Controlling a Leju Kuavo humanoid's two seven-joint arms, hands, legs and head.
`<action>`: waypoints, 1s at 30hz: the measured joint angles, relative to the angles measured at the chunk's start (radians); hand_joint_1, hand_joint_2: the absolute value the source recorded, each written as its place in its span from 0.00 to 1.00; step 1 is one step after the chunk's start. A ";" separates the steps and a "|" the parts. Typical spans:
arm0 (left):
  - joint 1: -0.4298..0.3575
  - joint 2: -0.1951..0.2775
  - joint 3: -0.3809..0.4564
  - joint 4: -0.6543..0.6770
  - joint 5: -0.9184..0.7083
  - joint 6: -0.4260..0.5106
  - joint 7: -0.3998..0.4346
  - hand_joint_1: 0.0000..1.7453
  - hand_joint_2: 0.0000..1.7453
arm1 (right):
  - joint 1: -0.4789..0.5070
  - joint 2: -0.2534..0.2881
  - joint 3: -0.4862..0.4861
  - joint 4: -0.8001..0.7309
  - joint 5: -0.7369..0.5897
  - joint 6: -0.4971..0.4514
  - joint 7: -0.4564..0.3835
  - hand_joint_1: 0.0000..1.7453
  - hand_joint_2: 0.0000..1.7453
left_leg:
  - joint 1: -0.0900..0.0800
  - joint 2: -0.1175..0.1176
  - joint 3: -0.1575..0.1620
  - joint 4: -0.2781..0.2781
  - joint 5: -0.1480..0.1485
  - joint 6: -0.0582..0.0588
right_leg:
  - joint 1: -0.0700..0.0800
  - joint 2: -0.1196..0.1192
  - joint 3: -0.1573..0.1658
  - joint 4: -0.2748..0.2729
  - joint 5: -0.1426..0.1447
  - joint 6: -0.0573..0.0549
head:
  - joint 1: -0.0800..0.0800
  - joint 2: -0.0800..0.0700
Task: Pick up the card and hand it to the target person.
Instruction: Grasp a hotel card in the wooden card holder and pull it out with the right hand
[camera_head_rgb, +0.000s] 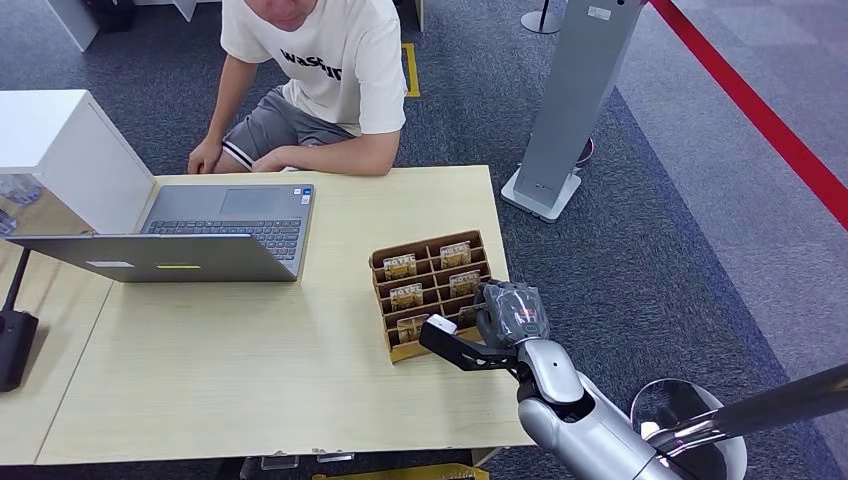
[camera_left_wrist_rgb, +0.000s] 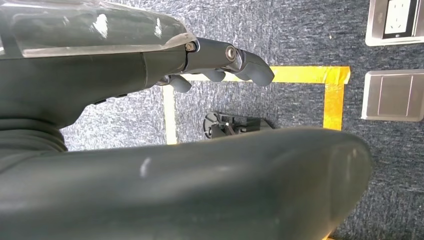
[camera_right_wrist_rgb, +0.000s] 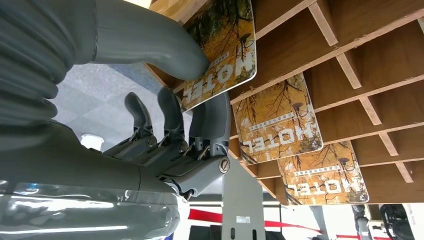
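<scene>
Table (camera_head_rgb: 250, 370): laptop (camera_head_rgb: 225, 225) beside card rack (camera_head_rgb: 385, 262)

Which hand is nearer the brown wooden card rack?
Right. The right hand is at the brown wooden card rack, pinching a hotel card. The left hand hangs over carpet.

1. One wooden card rack (camera_head_rgb: 432, 290) is seen on the table (camera_head_rgb: 250, 380), divided into two columns of compartments.
2. Five hotel cards are counted in the rack in the head view, at (camera_head_rgb: 400, 266), (camera_head_rgb: 455, 252), (camera_head_rgb: 406, 296), (camera_head_rgb: 463, 282) and (camera_head_rgb: 411, 327); a sixth may be hidden behind the right hand (camera_head_rgb: 510, 312).
3. Three hotel cards are shown in the right wrist view.
4. One laptop (camera_head_rgb: 190, 235) is seen.
5. One person (camera_head_rgb: 305, 80) is seated at the table.
6. Two floor sockets (camera_left_wrist_rgb: 392, 60) are shown in the left wrist view.
</scene>
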 joint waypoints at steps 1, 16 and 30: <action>0.000 0.000 0.000 0.000 0.002 0.000 0.000 0.00 0.00 | 0.000 0.000 0.000 0.000 0.001 -0.001 0.001 0.81 1.00 | 0.000 0.000 0.000 0.000 0.000 0.000 | 0.000 0.000 0.000 0.000 0.000 0.000 | 0.000 0.000; 0.000 0.003 -0.019 0.000 0.004 -0.023 -0.014 0.00 1.00 | 0.000 0.000 0.000 0.000 0.007 -0.004 0.003 0.97 1.00 | 0.000 0.000 0.000 0.000 0.000 0.000 | 0.000 0.000 0.000 0.000 0.000 0.000 | 0.000 0.000; -0.001 0.011 -0.042 0.000 0.022 -0.022 -0.038 0.00 1.00 | 0.001 -0.004 -0.004 -0.019 0.008 -0.016 0.015 0.97 1.00 | 0.000 0.000 0.000 0.000 0.000 0.000 | 0.000 0.000 0.000 0.000 0.000 0.000 | 0.000 0.000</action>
